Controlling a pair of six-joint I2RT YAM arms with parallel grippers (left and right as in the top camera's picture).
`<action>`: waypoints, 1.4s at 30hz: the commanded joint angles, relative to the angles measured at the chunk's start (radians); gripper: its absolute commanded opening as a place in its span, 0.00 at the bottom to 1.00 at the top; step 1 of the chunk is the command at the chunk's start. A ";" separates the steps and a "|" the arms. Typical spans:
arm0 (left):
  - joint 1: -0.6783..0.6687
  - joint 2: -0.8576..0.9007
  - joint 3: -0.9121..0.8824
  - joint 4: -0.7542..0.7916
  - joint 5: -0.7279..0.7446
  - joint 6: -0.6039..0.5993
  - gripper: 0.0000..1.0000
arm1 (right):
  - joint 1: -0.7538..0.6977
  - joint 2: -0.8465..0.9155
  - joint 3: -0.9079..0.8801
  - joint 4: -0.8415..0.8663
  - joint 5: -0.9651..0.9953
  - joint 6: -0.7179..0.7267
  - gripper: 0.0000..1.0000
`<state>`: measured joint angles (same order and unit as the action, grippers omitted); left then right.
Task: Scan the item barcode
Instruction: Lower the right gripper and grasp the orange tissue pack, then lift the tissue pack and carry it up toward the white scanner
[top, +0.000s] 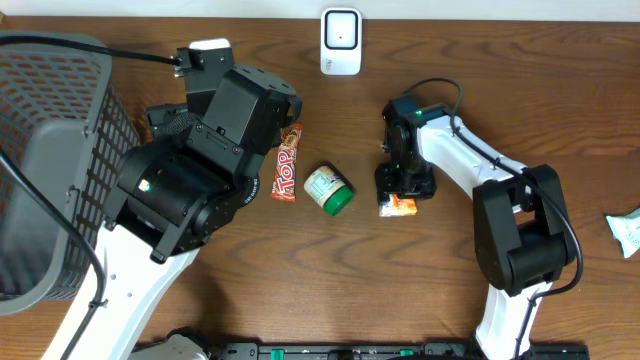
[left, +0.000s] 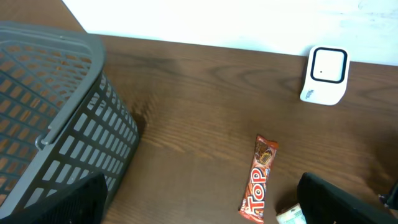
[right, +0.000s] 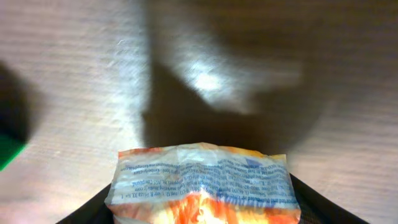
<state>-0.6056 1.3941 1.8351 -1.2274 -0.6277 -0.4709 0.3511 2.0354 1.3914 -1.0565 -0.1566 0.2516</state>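
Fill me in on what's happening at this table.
The right claw is down on the table with an orange snack packet gripped between its fingers, not yet lifted. The left claw hangs open beside the grey basket, holding nothing. A Top candy bar and a green-lidded tub lie between the arms, and the white scanner stands at the far edge.

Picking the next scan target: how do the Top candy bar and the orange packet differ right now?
The candy bar is long and narrow, red with white lettering; the orange packet looks shorter and wider, with fine blue print along its edge. The candy bar lies free on the table; the orange packet sits between the fingers of the right gripper. Both are printed snack wrappers.
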 joint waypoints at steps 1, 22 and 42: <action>0.005 -0.001 0.008 -0.003 -0.016 0.006 0.98 | 0.002 0.011 0.032 -0.032 -0.091 0.002 0.61; 0.005 -0.001 0.008 -0.003 -0.016 0.006 0.98 | -0.108 0.011 0.041 -0.271 -0.374 -0.056 0.58; 0.005 -0.001 0.008 -0.003 -0.016 0.006 0.98 | -0.113 0.011 0.041 -0.529 -0.605 -0.287 0.54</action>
<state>-0.6056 1.3941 1.8351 -1.2274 -0.6281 -0.4709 0.2440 2.0357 1.4139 -1.5833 -0.7116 0.0189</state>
